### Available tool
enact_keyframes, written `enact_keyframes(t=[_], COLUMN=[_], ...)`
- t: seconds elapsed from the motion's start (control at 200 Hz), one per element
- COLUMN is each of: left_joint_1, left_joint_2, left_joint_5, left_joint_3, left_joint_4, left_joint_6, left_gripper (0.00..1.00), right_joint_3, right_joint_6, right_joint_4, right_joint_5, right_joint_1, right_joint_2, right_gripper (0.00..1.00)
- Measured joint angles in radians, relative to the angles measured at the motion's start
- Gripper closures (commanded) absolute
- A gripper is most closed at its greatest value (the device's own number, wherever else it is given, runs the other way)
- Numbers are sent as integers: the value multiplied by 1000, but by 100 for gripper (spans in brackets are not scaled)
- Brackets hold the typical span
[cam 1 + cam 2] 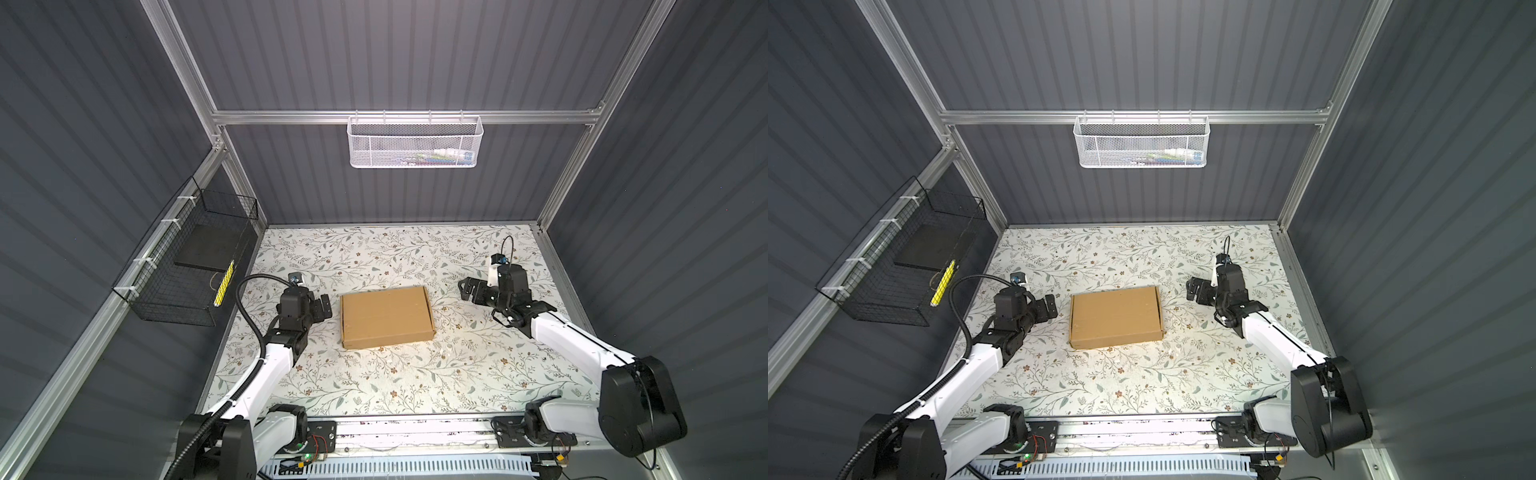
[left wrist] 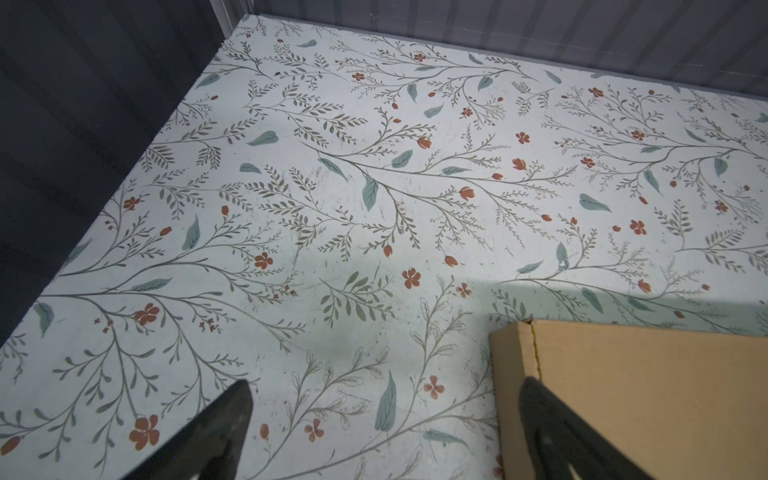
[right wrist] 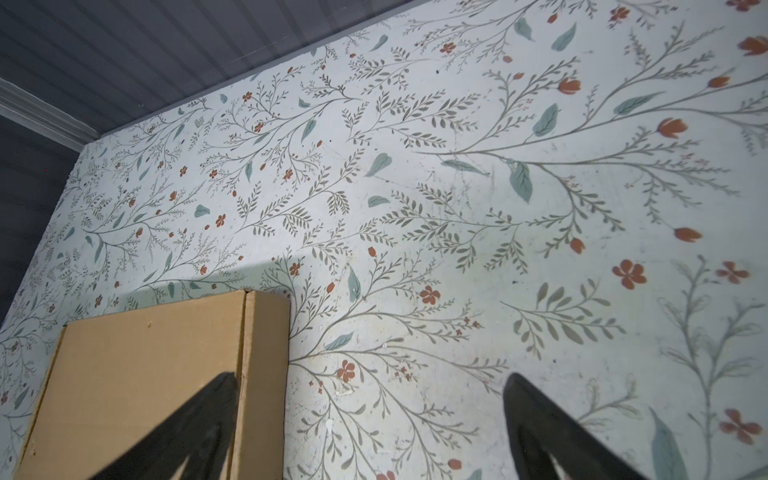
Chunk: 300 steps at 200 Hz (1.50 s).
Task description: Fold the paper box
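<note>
The paper box (image 1: 386, 318) (image 1: 1116, 318) is plain brown cardboard and lies shut as a shallow rectangular box in the middle of the floral table. My left gripper (image 1: 326, 309) (image 1: 1050, 307) hovers just off its left side, open and empty. In the left wrist view the gripper (image 2: 386, 384) shows bare table between its fingers, with one finger over the box corner (image 2: 644, 395). My right gripper (image 1: 467, 289) (image 1: 1196, 289) stands open to the right of the box, a short way off. In the right wrist view the gripper (image 3: 370, 376) is empty, with one finger over the box's edge (image 3: 145, 374).
A black wire basket (image 1: 183, 266) on the left wall holds a black flat slab (image 1: 212, 245) and a yellow strip. A white mesh basket (image 1: 415, 141) hangs on the back wall. Grey ribbed walls enclose the table (image 1: 374, 386); the arms' base rail runs along the front.
</note>
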Motion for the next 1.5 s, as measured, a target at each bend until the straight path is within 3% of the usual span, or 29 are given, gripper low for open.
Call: enact_keyframes(t=[0.31,0.715,1.501], left_joint_1=[0,15,71], left_joint_2=[198,399,617], left_joint_5=[-88,-113,32], left_joint_3=[-7,-23,-63], left_joint_4=[233,544,870], left_joint_6=[76,132,175], left_gripper=[0,1,1], right_joint_3=[-64,-133,-274], right_joint_6=[-71,-237,-318], right_joint_4=[131,242,372], right_joint_5=[140,283,369], right_joint_1=[-5,-18,-139], right_joint_2=[-120,-246,-220], right_gripper=[1,1,1])
